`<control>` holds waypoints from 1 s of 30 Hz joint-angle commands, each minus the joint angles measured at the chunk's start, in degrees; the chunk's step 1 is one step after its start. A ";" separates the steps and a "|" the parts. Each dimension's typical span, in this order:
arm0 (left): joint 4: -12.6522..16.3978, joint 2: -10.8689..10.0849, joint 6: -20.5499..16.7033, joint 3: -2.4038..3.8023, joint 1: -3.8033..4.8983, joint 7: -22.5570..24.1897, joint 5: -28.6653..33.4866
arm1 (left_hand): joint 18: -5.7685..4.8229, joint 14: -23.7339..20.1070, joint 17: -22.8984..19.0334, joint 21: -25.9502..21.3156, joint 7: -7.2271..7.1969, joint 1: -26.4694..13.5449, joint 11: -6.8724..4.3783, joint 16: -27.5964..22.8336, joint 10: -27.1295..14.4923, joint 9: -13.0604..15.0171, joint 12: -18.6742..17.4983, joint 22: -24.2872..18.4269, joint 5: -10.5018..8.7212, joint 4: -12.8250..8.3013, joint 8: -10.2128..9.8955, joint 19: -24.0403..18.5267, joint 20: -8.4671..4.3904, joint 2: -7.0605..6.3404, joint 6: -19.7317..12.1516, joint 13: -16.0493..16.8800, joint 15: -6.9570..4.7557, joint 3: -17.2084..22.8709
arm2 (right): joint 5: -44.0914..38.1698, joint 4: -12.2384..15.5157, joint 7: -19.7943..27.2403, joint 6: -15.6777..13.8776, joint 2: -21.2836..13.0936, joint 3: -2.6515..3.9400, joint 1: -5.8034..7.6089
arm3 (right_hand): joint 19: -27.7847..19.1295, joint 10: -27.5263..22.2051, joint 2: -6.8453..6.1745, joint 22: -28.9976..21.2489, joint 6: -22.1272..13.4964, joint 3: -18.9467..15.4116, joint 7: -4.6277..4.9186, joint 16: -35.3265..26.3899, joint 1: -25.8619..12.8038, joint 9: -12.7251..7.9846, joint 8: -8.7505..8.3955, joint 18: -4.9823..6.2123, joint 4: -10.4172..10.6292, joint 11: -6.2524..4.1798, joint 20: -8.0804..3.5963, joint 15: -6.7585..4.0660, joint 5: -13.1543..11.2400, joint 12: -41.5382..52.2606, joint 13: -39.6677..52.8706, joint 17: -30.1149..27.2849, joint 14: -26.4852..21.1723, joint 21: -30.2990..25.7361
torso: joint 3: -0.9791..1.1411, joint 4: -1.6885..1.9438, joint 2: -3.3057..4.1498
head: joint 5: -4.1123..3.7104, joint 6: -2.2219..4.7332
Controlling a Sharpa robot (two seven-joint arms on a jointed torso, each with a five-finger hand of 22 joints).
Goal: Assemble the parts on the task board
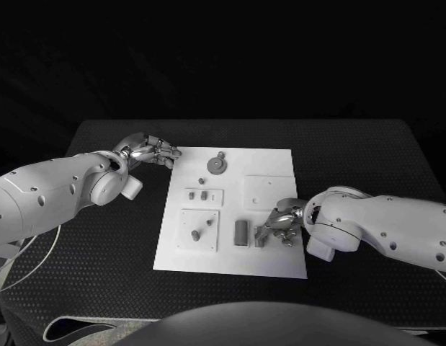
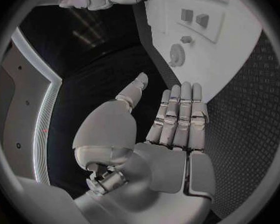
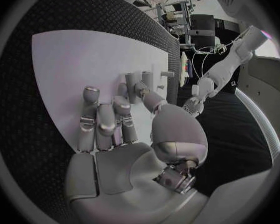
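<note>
Several parts sit spread across the board, each in or near its own recess, which I take as a layout meant to keep every piece reachable from one side or the other. A round disc lies toward the far end, two small blocks sit mid-board, and upright pieces stand near the close end.

My right hand is low over the board's near end, right beside those upright pieces; from the right wrist view its fingers are half curled with the tips close to the pegs, but I can't tell whether it grips one.

My left hand hovers just off the board's far corner, fingers straight and together, thumb apart, holding nothing, I'd guess waiting its turn.
</note>
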 commanded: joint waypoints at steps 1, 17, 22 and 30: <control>0.09 0.07 0.73 0.03 0.02 0.51 0.28 | 1.02 0.17 0.08 0.22 0.03 -0.50 -0.06 -0.20 -0.27 -0.06 0.11 -0.09 0.10 -0.09 0.04 -0.12 0.00 0.04 -0.39 -0.06 0.30 -0.09 | 0.29 0.14 0.83 1.09 0.12 -0.10 -0.19 | 0.02 0.14 0.67 1.03 -0.21 -0.41 0.68 -0.22 0.79 -0.02 0.11 0.74 0.22 -0.08 -0.16 -0.35 0.19 -0.44 -0.11 -0.10 -0.10 0.12 | 0.00 0.02 0.00 | -0.02 0.05; 0.10 0.02 0.76 0.03 0.02 0.45 0.28 | 1.01 0.18 0.12 0.22 0.04 -0.52 -0.06 -0.23 -0.27 -0.07 0.11 -0.10 0.10 -0.08 0.04 -0.12 0.00 0.04 -0.40 -0.06 0.30 -0.08 | 0.33 -0.04 1.44 -0.50 0.21 -0.10 -0.19 | 0.30 0.10 -0.32 0.82 -0.05 -0.99 0.76 -0.30 -1.53 -0.48 -0.05 0.74 0.54 0.00 -0.06 -0.29 0.18 -0.72 -0.34 -0.17 -0.03 -0.06 | -0.05 0.06 0.02 | -0.10 0.14; 0.12 0.03 0.79 0.03 0.02 0.46 0.28 | 1.01 0.18 0.14 0.22 0.04 -0.52 -0.06 -0.24 -0.27 -0.07 0.11 -0.10 0.10 -0.08 0.04 -0.12 0.00 0.04 -0.40 -0.06 0.30 -0.08 | 0.36 -0.05 1.49 -0.42 0.23 -0.10 -0.19 | 0.33 0.04 -0.34 0.80 -0.05 -0.96 0.76 -0.32 -1.67 -0.51 -0.06 0.74 0.56 -0.01 -0.07 -0.30 0.18 -0.81 -0.42 -0.25 -0.05 -0.08 | -0.04 0.02 0.01 | -0.10 0.17; 0.09 0.06 0.80 0.03 0.02 0.45 0.28 | 1.01 0.18 0.16 0.22 0.04 -0.53 -0.06 -0.25 -0.27 -0.07 0.11 -0.10 0.10 -0.08 0.05 -0.12 0.00 0.04 -0.41 -0.06 0.30 -0.08 | 0.40 -0.16 1.68 -0.35 0.31 -0.10 -0.20 | 0.40 0.05 -0.67 0.76 -0.05 -0.94 0.77 -0.36 -2.22 -0.65 -0.13 0.74 0.60 0.00 -0.08 -0.30 0.18 -0.86 -0.46 -0.34 -0.07 -0.16 | -0.02 0.02 0.01 | -0.07 0.15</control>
